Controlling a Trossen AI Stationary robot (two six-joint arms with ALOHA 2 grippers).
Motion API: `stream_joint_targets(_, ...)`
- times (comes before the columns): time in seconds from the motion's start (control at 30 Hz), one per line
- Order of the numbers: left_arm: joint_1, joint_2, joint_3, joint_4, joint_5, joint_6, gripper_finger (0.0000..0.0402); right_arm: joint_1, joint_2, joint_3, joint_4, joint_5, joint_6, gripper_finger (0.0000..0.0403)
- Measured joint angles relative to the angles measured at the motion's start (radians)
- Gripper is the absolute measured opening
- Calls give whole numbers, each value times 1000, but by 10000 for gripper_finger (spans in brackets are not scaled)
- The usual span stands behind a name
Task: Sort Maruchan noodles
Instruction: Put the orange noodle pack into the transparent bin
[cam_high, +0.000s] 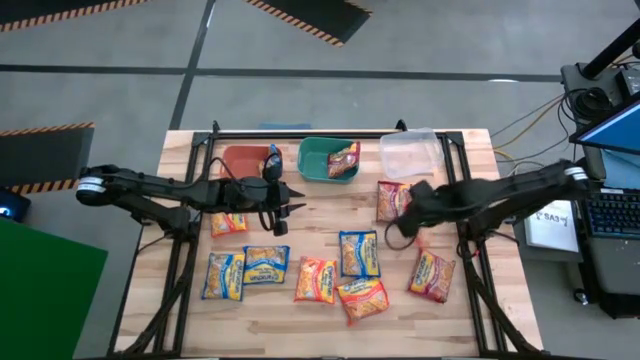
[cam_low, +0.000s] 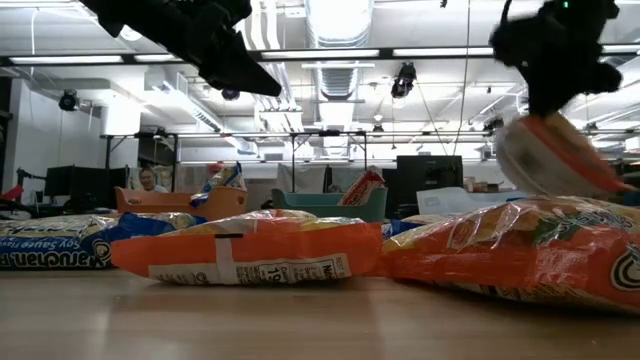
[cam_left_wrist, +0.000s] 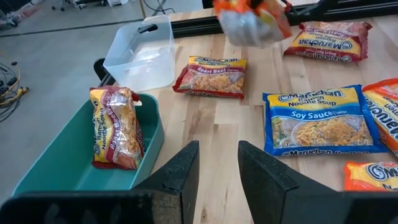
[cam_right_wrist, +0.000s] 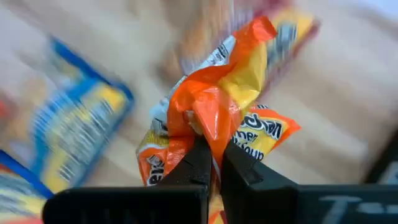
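Wooden slats of the table (cam_high: 330, 310) stretch under both my arms, with an office of ceiling lights and monitors behind, where a person (cam_low: 150, 180) sits far off. My right gripper (cam_right_wrist: 211, 163) hangs above the table at about three o'clock, its fingers pinched tight on the crumpled end of an orange-red packet (cam_right_wrist: 217, 118), which dangles clear of the wood. My left gripper (cam_left_wrist: 217, 165) hovers at about ten o'clock, near the green bin, fingers parted a little with nothing between them.

At twelve o'clock three bins stand in a row: the orange bin (cam_high: 240, 158) with a blue packet (cam_high: 272, 160) upright in it, the green bin (cam_high: 312, 160) holding a maroon packet (cam_left_wrist: 115, 127) leaning on its wall, and the clear bin (cam_high: 412, 152).

Remaining noodle packets lie flat. A maroon Roast Beef packet (cam_left_wrist: 211, 76) rests just beside the clear bin, a blue Soy Sauce packet (cam_left_wrist: 320, 121) near the middle, and several more blue and orange ones spread toward six o'clock.
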Motion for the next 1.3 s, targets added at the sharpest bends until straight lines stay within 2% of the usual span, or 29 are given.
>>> stream_joint_targets(0.17,0,0,0,3,0,0,94,-25,-140,-1,137,287,-78,9)
stream_joint_targets(0.4,0,0,0,3,0,0,94,-52,-228,-25,317,823,-175,9)
stream_joint_targets(0.47,0,0,0,3,0,0,94,-66,-230,-43,355,911,-186,9)
stream_joint_targets(0.53,0,0,0,3,0,0,94,-94,-228,-58,379,934,-218,9)
stream_joint_targets(0.8,0,0,0,3,0,0,94,-268,-165,-73,424,840,-265,9)
stream_joint_targets(0.9,0,0,0,3,0,0,94,-346,-126,-73,527,766,-396,9)
stream_joint_targets(1.03,0,0,0,3,0,0,94,-473,-58,-73,707,608,-627,9)
stream_joint_targets(1.13,0,0,0,2,1,0,94,-595,-10,-73,802,429,-835,8)
stream_joint_targets(1.3,0,0,0,-18,1,-1,94,-830,61,-72,831,-40,-1147,8)
